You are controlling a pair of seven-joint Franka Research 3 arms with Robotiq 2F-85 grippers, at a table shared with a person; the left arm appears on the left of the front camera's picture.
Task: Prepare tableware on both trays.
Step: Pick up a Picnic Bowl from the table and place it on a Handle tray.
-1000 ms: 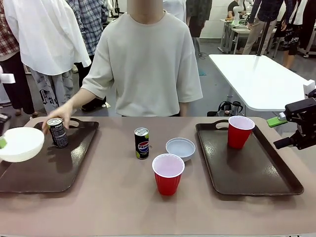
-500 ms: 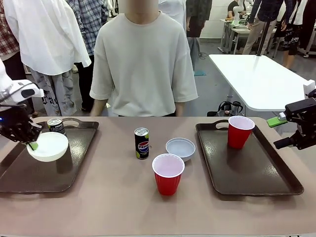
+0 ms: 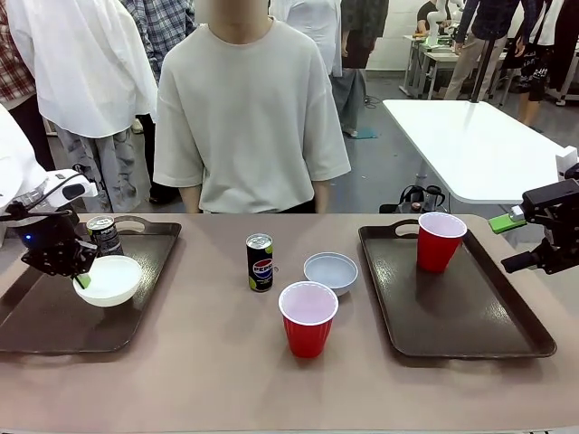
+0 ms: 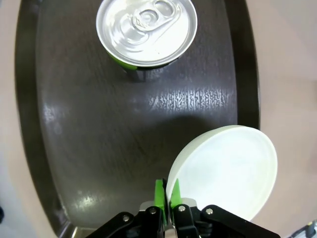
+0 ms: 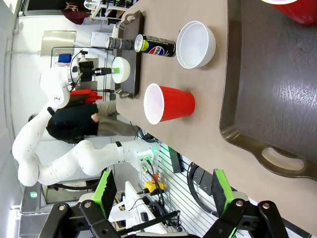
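You see 1 red cup (image 5: pixel 171 103), 1 bowl (image 5: pixel 196 44) and 1 can (image 5: pixel 156 45) beside the tray (image 5: pixel 277 99). Your right gripper (image 5: pixel 163 196) gapes wide.

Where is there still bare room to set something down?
Most of the right tray is bare, nearer than the red cup at its far end. The left tray is free on its near half, in front of the white bowl and black can. The middle is crowded: Pepsi can, pale bowl, second red cup.

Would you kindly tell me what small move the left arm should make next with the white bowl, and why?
Probably lower the white bowl onto the left tray and open: the left arm's jaws are shut on its rim, holding it over bare tray floor, apart from the can.
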